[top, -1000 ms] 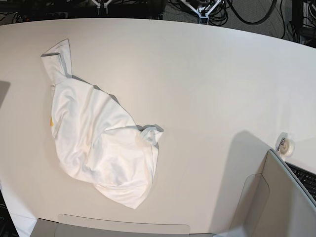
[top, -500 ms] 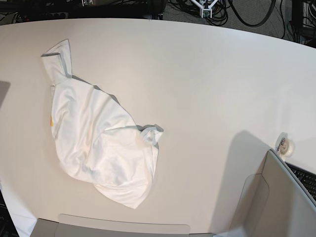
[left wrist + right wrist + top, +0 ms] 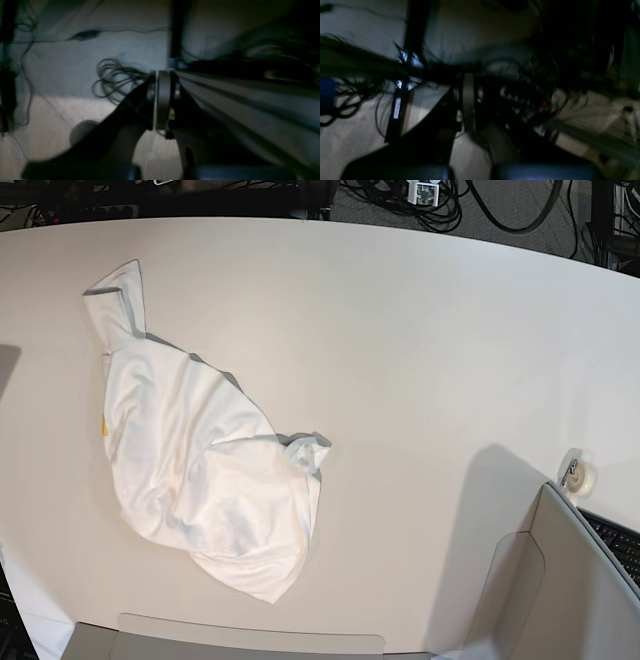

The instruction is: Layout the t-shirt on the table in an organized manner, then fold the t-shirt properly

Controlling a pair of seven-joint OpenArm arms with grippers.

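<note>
The shirt (image 3: 200,450) lay crumpled, white side up, at the left of the table (image 3: 420,350), unmoved from the earlier frame. At the top edge, the white fitting had slid further out of frame. Both grippers (image 3: 162,100) (image 3: 468,105) stayed closed, empty, over floor cables. No writing was legible.

No lettering can be read anywhere: the t-shirt (image 3: 205,461) lies crumpled with its plain white side up on the table (image 3: 420,360), showing only a small orange-yellow fleck at its left edge and no legible print. In the dim right wrist view, a narrow white label (image 3: 397,108) sits on a dark upright bar left of the right gripper (image 3: 467,100), but its print is too blurred to make out.
</note>
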